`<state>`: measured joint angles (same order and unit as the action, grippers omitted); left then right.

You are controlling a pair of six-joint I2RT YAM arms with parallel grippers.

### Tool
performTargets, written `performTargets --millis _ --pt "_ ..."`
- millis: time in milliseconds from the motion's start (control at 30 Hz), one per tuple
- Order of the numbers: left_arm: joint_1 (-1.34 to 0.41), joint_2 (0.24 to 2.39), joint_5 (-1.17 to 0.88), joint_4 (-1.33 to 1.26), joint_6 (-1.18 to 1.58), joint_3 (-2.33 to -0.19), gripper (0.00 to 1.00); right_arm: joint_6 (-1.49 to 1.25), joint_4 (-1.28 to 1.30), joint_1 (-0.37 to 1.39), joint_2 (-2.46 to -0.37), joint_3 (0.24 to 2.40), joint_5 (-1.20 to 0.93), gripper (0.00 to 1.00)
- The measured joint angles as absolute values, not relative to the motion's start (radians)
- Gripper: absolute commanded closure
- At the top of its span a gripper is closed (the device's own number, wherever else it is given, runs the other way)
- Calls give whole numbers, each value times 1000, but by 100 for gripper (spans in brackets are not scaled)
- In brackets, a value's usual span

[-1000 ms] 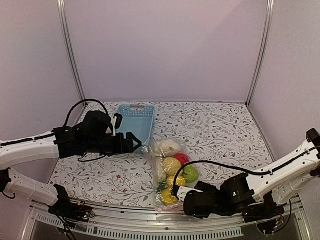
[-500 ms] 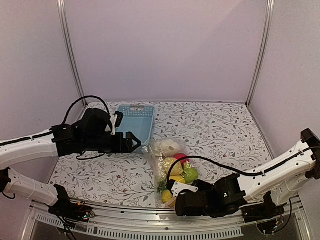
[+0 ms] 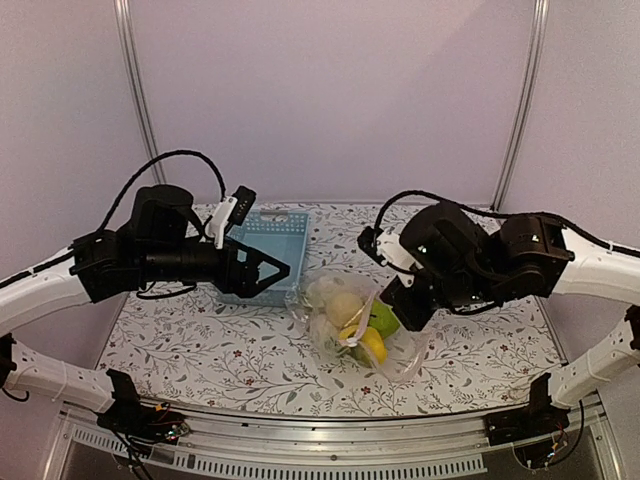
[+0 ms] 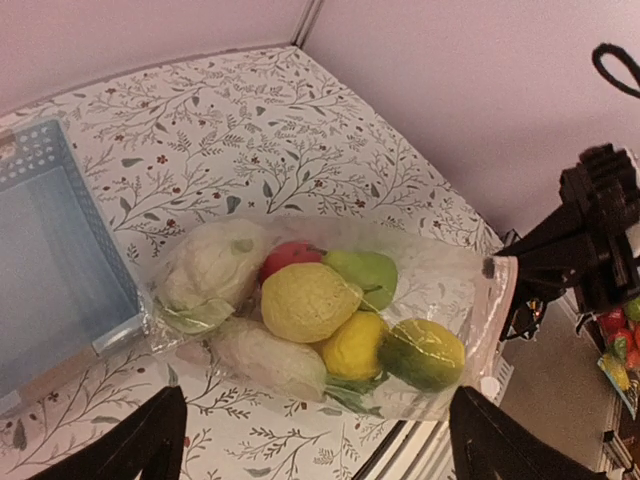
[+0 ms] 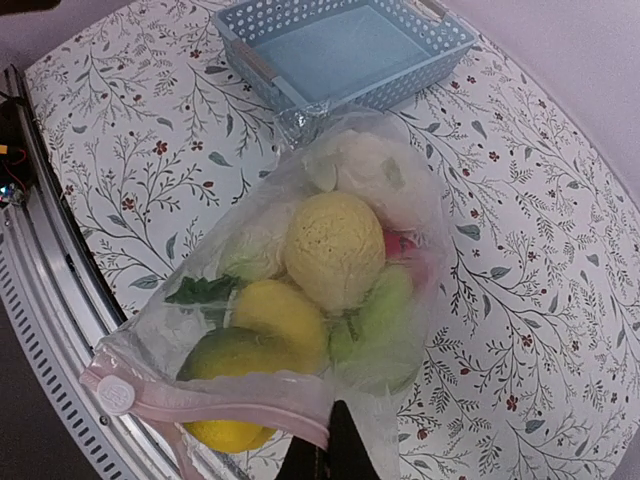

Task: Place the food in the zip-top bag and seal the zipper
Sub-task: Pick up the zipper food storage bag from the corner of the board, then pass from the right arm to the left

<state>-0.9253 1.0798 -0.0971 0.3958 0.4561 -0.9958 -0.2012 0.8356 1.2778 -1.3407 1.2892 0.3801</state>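
The blue basket [image 3: 270, 237] stands on the flower-patterned table [image 3: 477, 314], toward its far left. The zip-top bag [image 3: 345, 325] lies off the basket's near right corner. Its crinkled bottom end is close against that corner, and its mouth points away from the basket. Whether the bag touches the basket cannot be told.

All the food [image 5: 300, 290] that can be seen is inside the bag:
- a white cauliflower [image 5: 375, 170] at the end nearest the basket
- a pale yellow lemon [image 5: 335, 245] just behind it
- a red tomato [image 4: 290, 258] and a light green piece [image 4: 365, 272] tucked beside the lemon
- 1 more yellow piece and a pale white one
- a green-and-yellow fruit [image 4: 420, 352], which sits closest to the mouth

The right end effector [image 5: 325, 445] is on the side of the bag away from the basket. Its 2 fingers are pinched fully together on the pink zipper [image 5: 230, 405], gripping partway along the strip and holding the mouth edge up. Whether the strip is pressed closed along its whole length cannot be told.

The left end effector [image 3: 272, 272] hangs over the basket's near right corner. Its fingers are spread wide and hold nothing, and it is apart from the bag.
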Motion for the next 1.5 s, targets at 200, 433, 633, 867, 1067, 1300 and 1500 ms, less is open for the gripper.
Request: performTargets --millis 200,433,633,867,1067,1300,1500 --pt "-1008 1067 -153 385 312 -1035 10 -199 1037 1127 -1425 1608 122 100" --pt "-1175 1067 -110 385 139 -1038 13 -220 1173 1034 -1569 1742 -156 100" --pt "-1237 1089 -65 382 43 -1038 19 -249 1213 970 -1610 1762 -268 100" --pt "-1319 1166 -10 380 -14 -1038 35 -278 1215 952 -1610 1776 -317 100" --pt "-1325 1210 52 376 -25 -1026 41 -299 1214 946 -1610 1776 -337 100" --pt "-1325 1232 121 345 -20 -998 50 -306 1207 945 -1610 1775 -353 100" --pt "-1325 1242 152 315 -10 -997 60 -312 1204 942 -1610 1774 -359 100"
